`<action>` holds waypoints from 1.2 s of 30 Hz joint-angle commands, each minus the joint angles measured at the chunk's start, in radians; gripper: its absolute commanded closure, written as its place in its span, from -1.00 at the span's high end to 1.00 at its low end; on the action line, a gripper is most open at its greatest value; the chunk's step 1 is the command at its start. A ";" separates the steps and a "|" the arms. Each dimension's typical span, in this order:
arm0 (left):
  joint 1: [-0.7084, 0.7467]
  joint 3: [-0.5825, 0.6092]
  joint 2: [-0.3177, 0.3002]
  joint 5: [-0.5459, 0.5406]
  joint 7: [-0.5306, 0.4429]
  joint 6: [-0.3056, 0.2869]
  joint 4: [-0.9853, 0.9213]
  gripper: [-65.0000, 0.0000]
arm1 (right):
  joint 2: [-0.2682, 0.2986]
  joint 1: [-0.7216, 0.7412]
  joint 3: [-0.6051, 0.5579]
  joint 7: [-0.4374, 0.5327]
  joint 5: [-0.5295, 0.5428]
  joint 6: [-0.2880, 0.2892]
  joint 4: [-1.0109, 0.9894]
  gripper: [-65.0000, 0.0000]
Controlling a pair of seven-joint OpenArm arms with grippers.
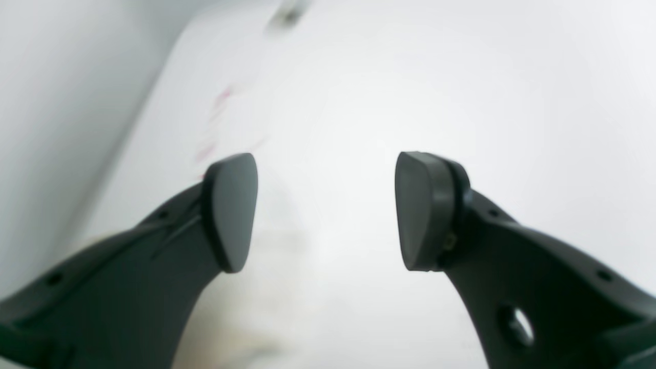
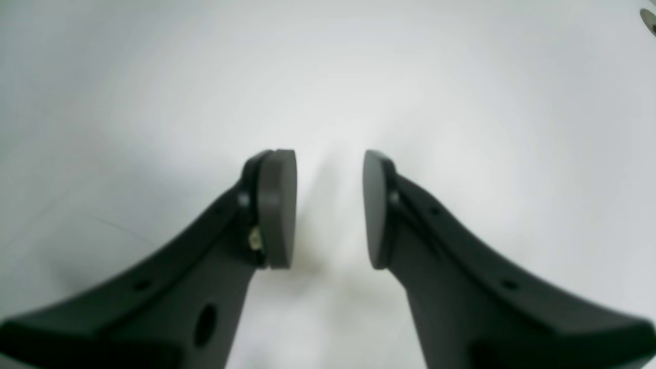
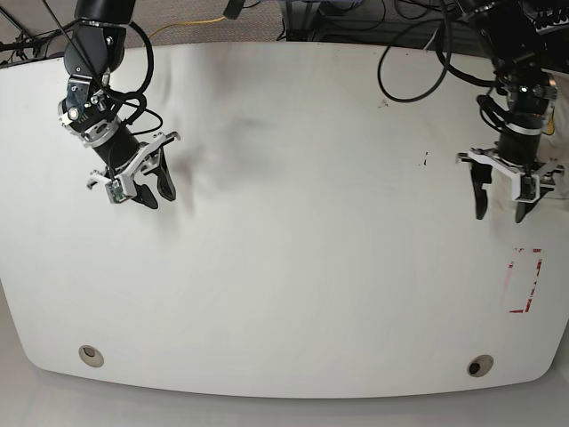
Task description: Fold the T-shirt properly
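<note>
With the T-shirt only partly in view behind the left hand, both the left hand [image 3: 502, 206] and the right hand [image 3: 153, 189] hover released and empty above the white desk [image 3: 293, 267], so its softness and best hold cannot be judged.

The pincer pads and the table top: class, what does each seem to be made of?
Left pincer pads: probably rubber or soft plastic, matte dark grey, no glare, set on black plastic-looking fingers. Table top: apparently white laminate or painted board, smooth with a faint sheen, soft reflections and shadows showing.
</note>
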 commanded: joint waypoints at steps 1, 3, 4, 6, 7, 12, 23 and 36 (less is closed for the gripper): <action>0.021 0.052 0.025 0.041 -0.104 0.058 -0.034 0.20 | 0.020 -0.007 0.044 0.131 -0.002 -0.010 -0.072 -0.37; 0.050 0.093 0.045 0.073 -0.196 0.091 -0.085 0.20 | 0.020 -0.017 0.056 0.197 -0.004 -0.010 -0.118 -0.38; 0.070 0.104 0.052 0.081 -0.229 0.098 -0.102 0.20 | 0.018 -0.036 0.059 0.210 -0.004 -0.010 -0.122 -0.38; 0.119 0.116 0.067 0.082 -0.282 0.101 -0.118 0.20 | 0.021 -0.096 0.076 0.230 0.005 -0.010 -0.121 -0.38; 0.162 0.124 0.079 0.082 -0.309 0.101 -0.120 0.19 | 0.021 -0.134 0.099 0.237 0.005 -0.010 -0.110 -0.38; 0.374 0.185 0.116 0.081 -0.361 0.101 -0.068 0.19 | 0.001 -0.304 0.182 0.240 0.007 -0.010 -0.026 -0.38; 0.863 0.336 0.118 0.079 -0.361 0.103 0.021 0.18 | -0.088 -0.712 0.205 0.241 0.056 -0.010 0.146 -0.38; 0.724 0.359 0.098 0.085 -0.360 0.104 -0.504 0.18 | -0.112 -0.755 0.022 0.229 -0.047 -0.010 -0.179 -0.38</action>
